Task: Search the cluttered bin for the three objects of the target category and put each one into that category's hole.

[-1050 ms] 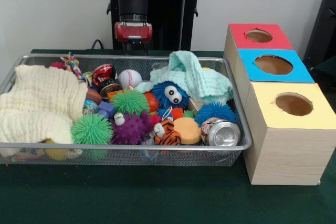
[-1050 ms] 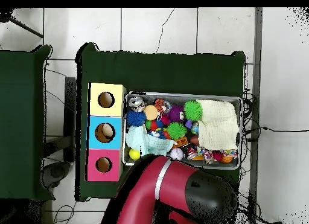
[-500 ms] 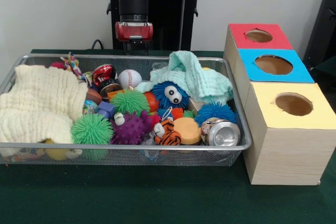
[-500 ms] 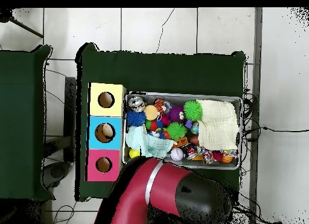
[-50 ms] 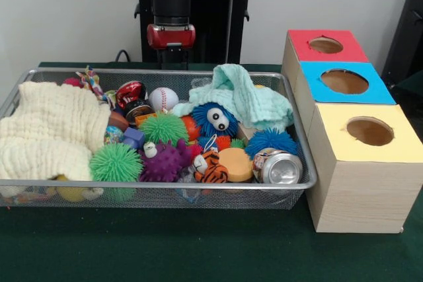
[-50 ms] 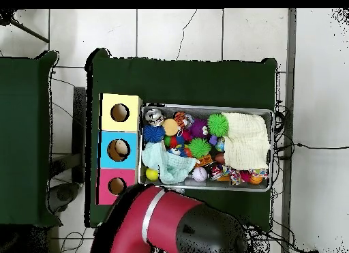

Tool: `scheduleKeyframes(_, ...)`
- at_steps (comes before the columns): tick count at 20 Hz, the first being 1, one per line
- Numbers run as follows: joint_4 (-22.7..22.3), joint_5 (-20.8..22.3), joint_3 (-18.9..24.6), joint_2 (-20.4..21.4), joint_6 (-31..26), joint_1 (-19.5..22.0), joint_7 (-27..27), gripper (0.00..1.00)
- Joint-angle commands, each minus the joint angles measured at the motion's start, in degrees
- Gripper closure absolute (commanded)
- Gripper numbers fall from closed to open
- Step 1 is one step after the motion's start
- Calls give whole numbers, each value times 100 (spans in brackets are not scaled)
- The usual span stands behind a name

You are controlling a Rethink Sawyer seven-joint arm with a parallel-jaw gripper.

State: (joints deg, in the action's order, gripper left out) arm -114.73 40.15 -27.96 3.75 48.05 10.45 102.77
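In the front view, the gripper is hanging above and behind the far rim of the wire bin, over no toy, and whether its fingers are spread or pressed together cannot be told. The bin is sitting on the green table, crowded with toys. A cream cloth is lying heaped at the bin's left end, and a mint cloth is draping over the far right corner. A baseball is resting near the far rim, beside a red and black can. A blue fuzzy toy with eyes is sitting mid-bin, a green spiky ball and a purple spiky ball are lying along the near rim, and a tiger toy, an orange disc and a silver can are filling the near right corner. Just beside the bin's right end a wooden box is standing with a red hole, a blue hole and a yellow hole. In the overhead view, the red arm is covering the table's bottom edge, below the bin, and the gripper is hidden under it. The mint cloth is lying in the bin's lower left corner and the cream cloth at its right end.
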Motion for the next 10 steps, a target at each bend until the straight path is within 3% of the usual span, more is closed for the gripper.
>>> scheduleKeyframes(1, 200, 314, 579, -603, -1620, -245, 367, 0)
scheduleKeyframes(10, 289, 575, 539, -612, -1453, -459, 276, 0)
